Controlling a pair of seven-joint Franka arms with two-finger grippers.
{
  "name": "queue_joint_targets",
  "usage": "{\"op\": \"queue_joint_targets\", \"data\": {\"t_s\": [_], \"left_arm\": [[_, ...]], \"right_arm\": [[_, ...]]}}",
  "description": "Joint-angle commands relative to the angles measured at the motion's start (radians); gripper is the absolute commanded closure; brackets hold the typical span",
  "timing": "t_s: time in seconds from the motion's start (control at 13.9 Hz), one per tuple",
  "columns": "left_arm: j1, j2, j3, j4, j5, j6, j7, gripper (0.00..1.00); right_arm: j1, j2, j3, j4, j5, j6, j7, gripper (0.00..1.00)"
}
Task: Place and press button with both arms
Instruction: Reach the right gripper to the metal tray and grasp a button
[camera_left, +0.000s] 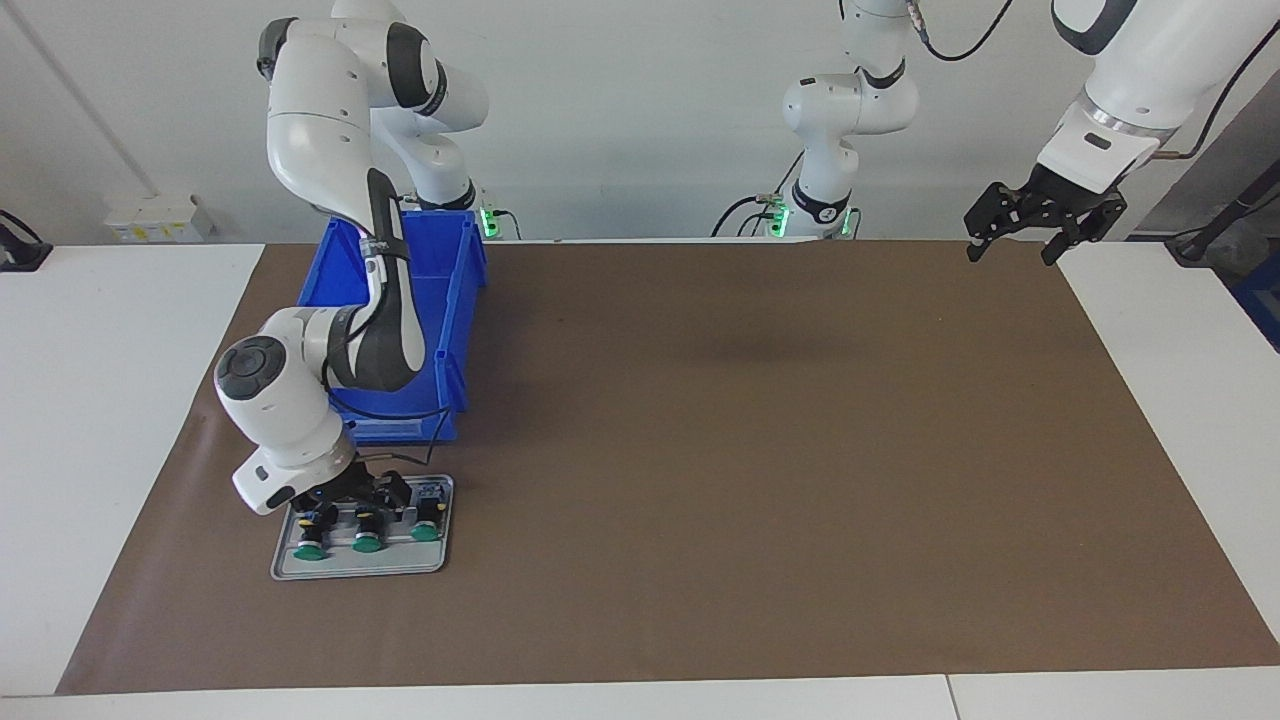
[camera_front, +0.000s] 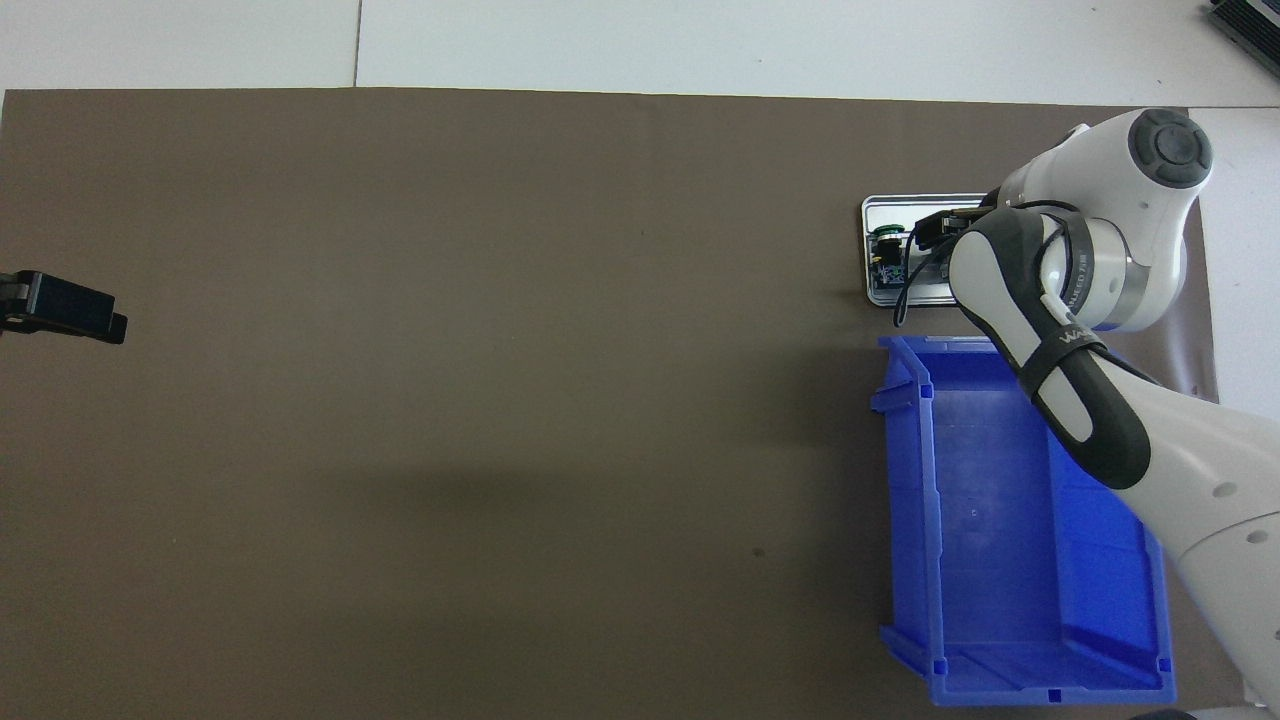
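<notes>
Small, light, rigid button (camera_left: 367, 528) on tray (camera_left: 360, 568); best gripped across black body, not slick green cap. Right gripper (camera_left: 355, 495) jaws spread over it, left gripper (camera_left: 1040, 222) waiting released.

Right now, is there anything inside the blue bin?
No: in the overhead view the blue bin shows only its bare floor, while the three green-capped buttons lie on the grey tray, farther from the robots.

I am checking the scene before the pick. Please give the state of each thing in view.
right gripper: open, low over the tray's buttons.
left gripper: open, waiting above the mat's corner.
three buttons: lying on the tray.
tray: flat on the mat.
blue bin: empty.
</notes>
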Motion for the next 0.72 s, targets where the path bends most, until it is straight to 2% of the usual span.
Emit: {"op": "queue_joint_targets", "data": {"t_s": [0.0, 0.07, 0.22, 0.29, 0.43, 0.65], "left_arm": [[0.006, -0.022, -0.005, -0.024, 0.013, -0.005, -0.011, 0.00], [0.006, -0.022, -0.005, -0.024, 0.013, -0.006, -0.011, 0.00], [0.006, -0.022, -0.005, -0.022, 0.013, -0.006, -0.011, 0.00], [0.006, -0.022, -0.005, -0.022, 0.013, -0.006, -0.011, 0.00], [0.006, -0.022, -0.005, -0.024, 0.013, -0.006, -0.011, 0.00], [0.006, -0.022, -0.005, -0.024, 0.013, -0.006, -0.011, 0.00]], "right_arm": [[-0.011, -0.018, 0.007, -0.057, 0.026, 0.063, -0.043, 0.16], [-0.009, -0.018, 0.007, -0.061, 0.026, 0.065, -0.041, 0.33], [-0.008, -0.018, 0.006, -0.056, 0.026, 0.060, -0.038, 0.89], [-0.003, -0.019, 0.006, -0.048, 0.026, 0.051, -0.035, 1.00], [0.004, -0.023, 0.006, -0.009, 0.023, 0.022, 0.000, 1.00], [0.040, -0.029, 0.000, 0.114, -0.006, -0.123, 0.183, 1.00]]}}
